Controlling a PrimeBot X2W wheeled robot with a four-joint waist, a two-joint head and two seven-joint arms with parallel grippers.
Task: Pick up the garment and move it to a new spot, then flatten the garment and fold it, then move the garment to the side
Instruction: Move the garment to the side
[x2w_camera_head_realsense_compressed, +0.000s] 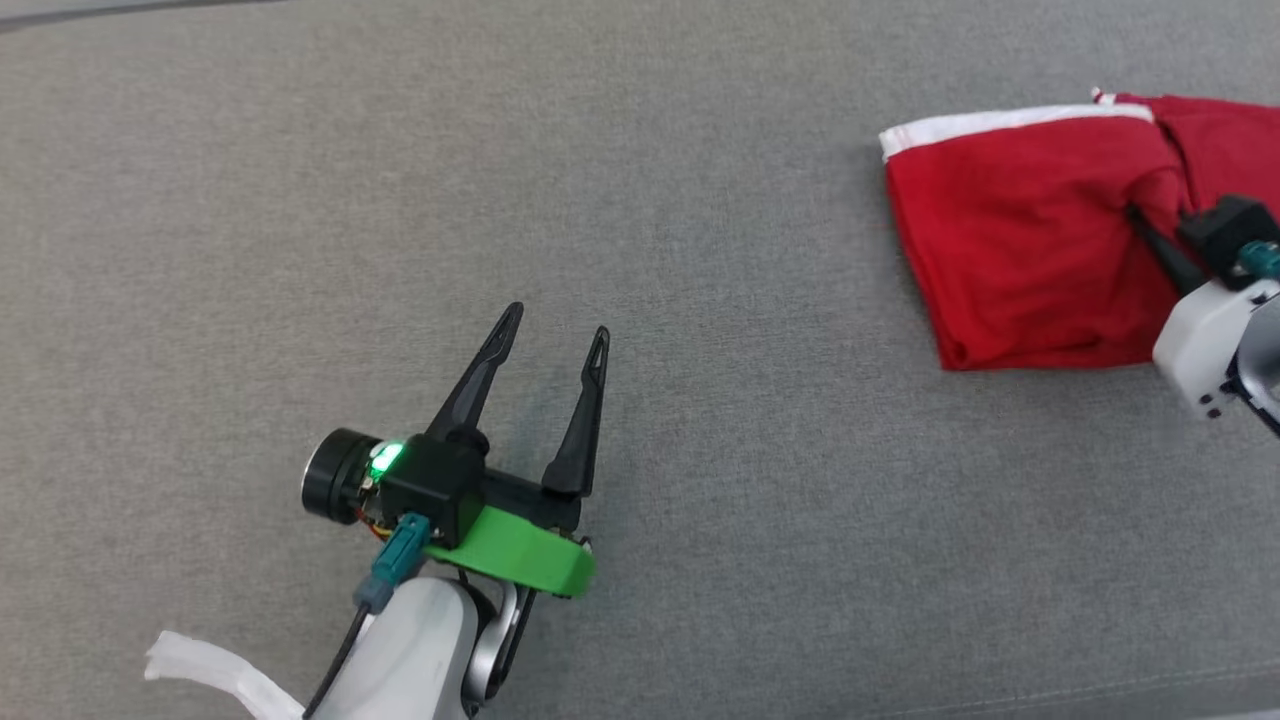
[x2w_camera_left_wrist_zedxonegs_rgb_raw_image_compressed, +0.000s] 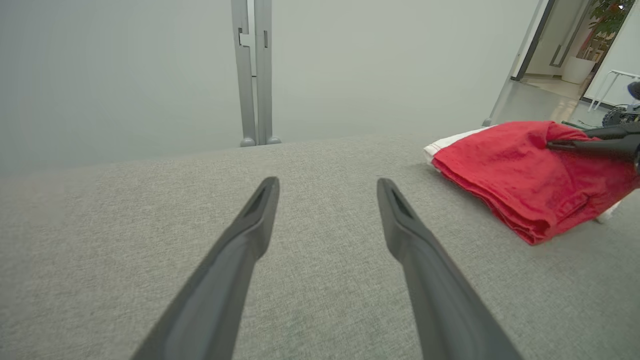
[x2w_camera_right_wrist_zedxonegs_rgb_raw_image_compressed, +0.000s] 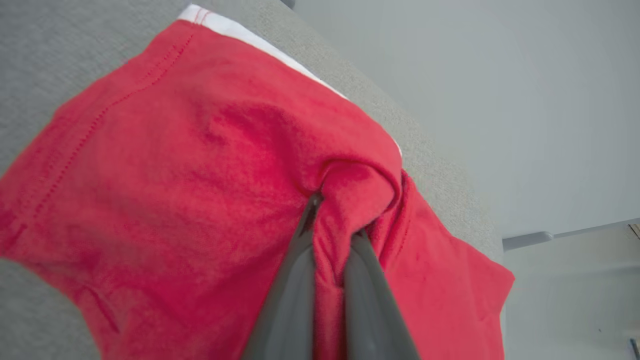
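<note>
Grey woven fabric covers the bench (x2w_camera_head_realsense_compressed: 700, 250) we list from.

Item one, nearest us at lower left: left tool (x2w_camera_head_realsense_compressed: 557, 322), fingers spread wide with nothing between them, over bare bench, a green mount (x2w_camera_head_realsense_compressed: 520, 555) at its base.

Item two, far right and well apart: red garment (x2w_camera_head_realsense_compressed: 1010, 230), folded, lying on the bench, a white band (x2w_camera_head_realsense_compressed: 1000, 125) along its far edge.

Item three: right tool (x2w_camera_right_wrist_zedxonegs_rgb_raw_image_compressed: 336, 220), clenched on a pinched ridge of the garment.

Beyond, we note a pale wall (x2w_camera_left_wrist_zedxonegs_rgb_raw_image_compressed: 125, 75) with a grey post (x2w_camera_left_wrist_zedxonegs_rgb_raw_image_compressed: 252, 75).

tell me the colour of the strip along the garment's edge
White strip on a red garment; shows best in the head view.
</note>
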